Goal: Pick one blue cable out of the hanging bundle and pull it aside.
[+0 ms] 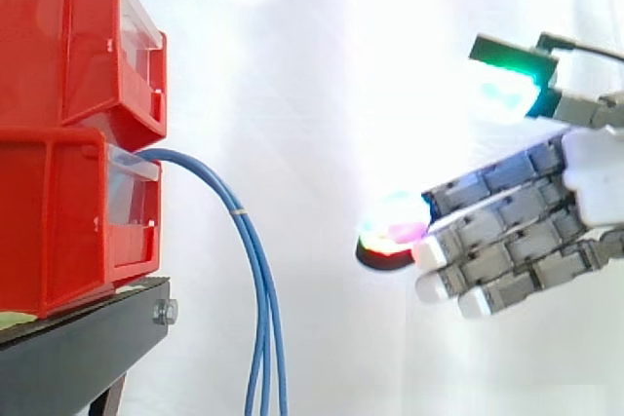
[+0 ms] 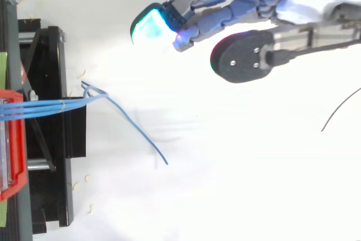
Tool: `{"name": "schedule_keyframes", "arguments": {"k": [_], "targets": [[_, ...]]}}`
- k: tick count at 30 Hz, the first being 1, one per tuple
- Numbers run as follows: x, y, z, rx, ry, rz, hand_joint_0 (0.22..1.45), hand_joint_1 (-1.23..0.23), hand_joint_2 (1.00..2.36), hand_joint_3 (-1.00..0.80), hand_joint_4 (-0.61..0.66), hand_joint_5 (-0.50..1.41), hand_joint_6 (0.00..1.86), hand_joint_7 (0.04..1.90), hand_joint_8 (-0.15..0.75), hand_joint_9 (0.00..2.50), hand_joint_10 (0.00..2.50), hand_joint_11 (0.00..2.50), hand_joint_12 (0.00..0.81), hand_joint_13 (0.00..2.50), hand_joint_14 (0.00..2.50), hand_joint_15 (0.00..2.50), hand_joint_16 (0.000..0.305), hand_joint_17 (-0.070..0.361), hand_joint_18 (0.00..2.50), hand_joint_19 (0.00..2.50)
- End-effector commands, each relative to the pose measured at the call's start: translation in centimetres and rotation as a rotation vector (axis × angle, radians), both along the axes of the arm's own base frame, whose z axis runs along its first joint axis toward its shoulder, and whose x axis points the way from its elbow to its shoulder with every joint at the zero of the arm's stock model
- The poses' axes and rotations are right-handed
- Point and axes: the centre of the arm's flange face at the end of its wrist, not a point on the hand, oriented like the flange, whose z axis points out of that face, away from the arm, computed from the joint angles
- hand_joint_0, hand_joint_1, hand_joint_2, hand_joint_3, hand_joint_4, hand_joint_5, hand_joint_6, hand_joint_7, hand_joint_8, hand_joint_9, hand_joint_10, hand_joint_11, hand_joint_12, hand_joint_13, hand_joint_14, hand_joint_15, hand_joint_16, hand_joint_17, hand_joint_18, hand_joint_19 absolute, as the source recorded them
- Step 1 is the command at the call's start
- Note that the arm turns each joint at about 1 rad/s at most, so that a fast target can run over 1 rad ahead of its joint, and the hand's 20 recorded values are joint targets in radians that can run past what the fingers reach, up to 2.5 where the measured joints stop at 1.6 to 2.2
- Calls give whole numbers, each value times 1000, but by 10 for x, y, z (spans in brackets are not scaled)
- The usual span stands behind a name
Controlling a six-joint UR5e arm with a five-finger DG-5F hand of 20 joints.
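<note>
A bundle of thin blue cables (image 1: pixel 255 270) comes out of the lower red bin (image 1: pixel 68 221) and hangs down in an arc. From above, the blue cables (image 2: pixel 56 105) run out of the bin side by side, and one strand (image 2: pixel 138 131) trails away over the white floor. My hand (image 1: pixel 526 231) hovers to the right of the bundle, well apart from it, fingers stretched out toward the cables and holding nothing. In the top view the hand (image 2: pixel 225 4) sits above and to the right of the cable ends.
Two red bins are stacked, the upper one (image 1: pixel 68 36) on the lower, on a black stand (image 1: pixel 88 338) at the left. A white curtain is behind. A thin dark wire (image 2: pixel 338 111) lies at the right on the floor.
</note>
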Motion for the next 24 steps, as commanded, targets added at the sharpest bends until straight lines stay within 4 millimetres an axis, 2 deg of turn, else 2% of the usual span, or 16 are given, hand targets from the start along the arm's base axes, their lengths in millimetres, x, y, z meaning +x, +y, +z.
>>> {"name": "schedule_keyframes", "arguments": {"k": [1,6,10,18,22,24], "targets": [[6,1,-12,13,-10,-6,454,-503,1002,-484,174,-221,500,537,212,518,5,129,370,377,10,239,59,132,218,418],[10,2,-10,-9,-41,-23,457,-510,1000,-480,175,-219,500,542,212,515,5,140,369,378,10,243,58,132,220,427],[16,4,-20,-12,-53,-29,458,-513,1001,-476,179,-217,500,546,210,518,5,142,370,379,10,245,58,131,222,426],[22,7,-14,-14,-113,-28,459,-516,1001,-472,189,-209,501,562,215,511,6,148,366,363,10,235,58,130,224,419],[26,9,-27,-26,-101,-23,460,-520,1002,-475,188,-209,501,568,213,507,6,147,364,307,9,213,56,126,188,375],[28,10,-32,-22,-95,-20,459,-522,1001,-471,189,-206,501,574,213,494,5,148,348,201,6,163,50,111,40,282]]}}
